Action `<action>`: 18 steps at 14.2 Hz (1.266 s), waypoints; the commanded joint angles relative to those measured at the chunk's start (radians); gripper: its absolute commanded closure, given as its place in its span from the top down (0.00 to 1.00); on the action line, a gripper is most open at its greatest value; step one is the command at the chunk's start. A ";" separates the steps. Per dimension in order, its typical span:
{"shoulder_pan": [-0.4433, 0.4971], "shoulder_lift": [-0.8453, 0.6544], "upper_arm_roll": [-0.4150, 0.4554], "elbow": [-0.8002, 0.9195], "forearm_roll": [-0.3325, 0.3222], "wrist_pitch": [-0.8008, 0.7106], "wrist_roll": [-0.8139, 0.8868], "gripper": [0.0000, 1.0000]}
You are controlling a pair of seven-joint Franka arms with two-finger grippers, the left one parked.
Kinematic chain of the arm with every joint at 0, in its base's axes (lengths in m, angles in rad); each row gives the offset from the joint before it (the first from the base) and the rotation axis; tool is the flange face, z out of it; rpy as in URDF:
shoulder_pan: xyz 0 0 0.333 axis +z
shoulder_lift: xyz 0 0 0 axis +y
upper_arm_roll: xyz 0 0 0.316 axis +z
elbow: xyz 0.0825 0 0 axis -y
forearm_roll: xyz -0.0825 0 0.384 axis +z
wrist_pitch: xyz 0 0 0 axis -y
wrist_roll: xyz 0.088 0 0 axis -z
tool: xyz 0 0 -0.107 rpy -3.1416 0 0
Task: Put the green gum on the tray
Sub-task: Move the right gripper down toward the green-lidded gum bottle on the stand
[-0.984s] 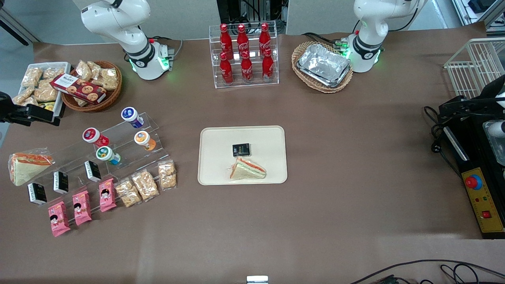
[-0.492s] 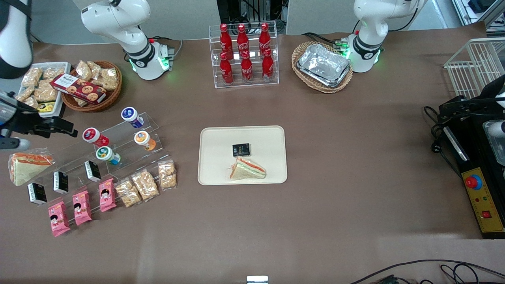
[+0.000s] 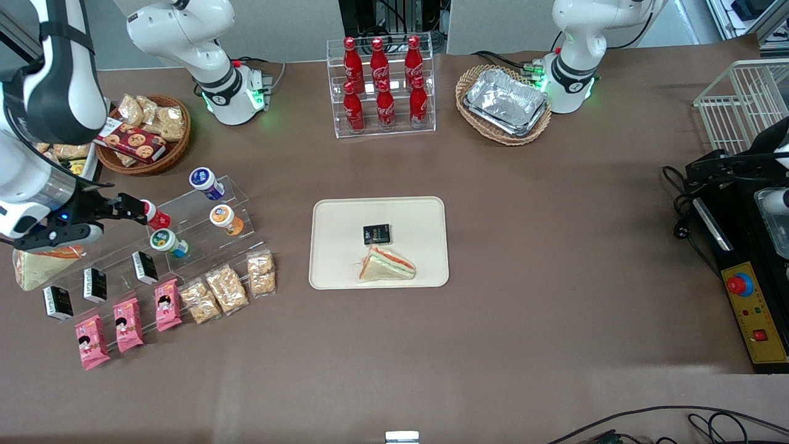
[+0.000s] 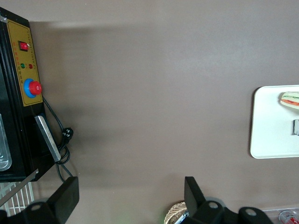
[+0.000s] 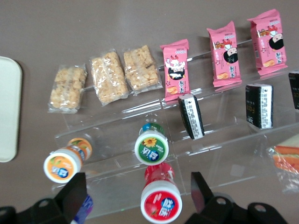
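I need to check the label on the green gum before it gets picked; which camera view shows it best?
The right wrist view: the green gum faces the camera, lid print visible, with the open gripper above the stand. The front view shows it smaller, lying on the clear stand. The left wrist view does not show it.

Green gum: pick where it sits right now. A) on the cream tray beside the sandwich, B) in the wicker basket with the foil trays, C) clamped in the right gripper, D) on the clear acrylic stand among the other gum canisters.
D: the green gum rests on the clear acrylic stand, while the open gripper hovers over the red-lidded canister, away from the tray.
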 commanded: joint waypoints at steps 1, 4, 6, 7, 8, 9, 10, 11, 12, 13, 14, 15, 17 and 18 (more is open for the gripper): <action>-0.006 0.017 -0.004 -0.074 -0.012 0.101 -0.090 1.00; -0.026 0.054 -0.009 -0.126 0.029 0.191 -0.182 1.00; -0.041 0.086 -0.010 -0.176 0.088 0.271 -0.265 1.00; -0.055 0.106 -0.012 -0.188 0.108 0.302 -0.306 1.00; -0.067 0.124 -0.012 -0.188 0.132 0.311 -0.337 1.00; -0.067 0.135 -0.012 -0.188 0.163 0.311 -0.349 1.00; -0.067 0.144 -0.012 -0.188 0.184 0.311 -0.354 1.00; -0.063 0.146 -0.012 -0.194 0.195 0.311 -0.354 1.00; -0.060 0.146 -0.012 -0.200 0.207 0.314 -0.354 1.00; -0.058 0.153 -0.012 -0.200 0.212 0.314 -0.354 1.00; -0.057 0.155 -0.012 -0.205 0.217 0.317 -0.354 1.00; -0.055 0.156 -0.010 -0.214 0.220 0.325 -0.354 1.00; -0.055 0.169 -0.007 -0.238 0.220 0.330 -0.354 1.00; -0.055 0.176 -0.007 -0.243 0.220 0.333 -0.354 0.99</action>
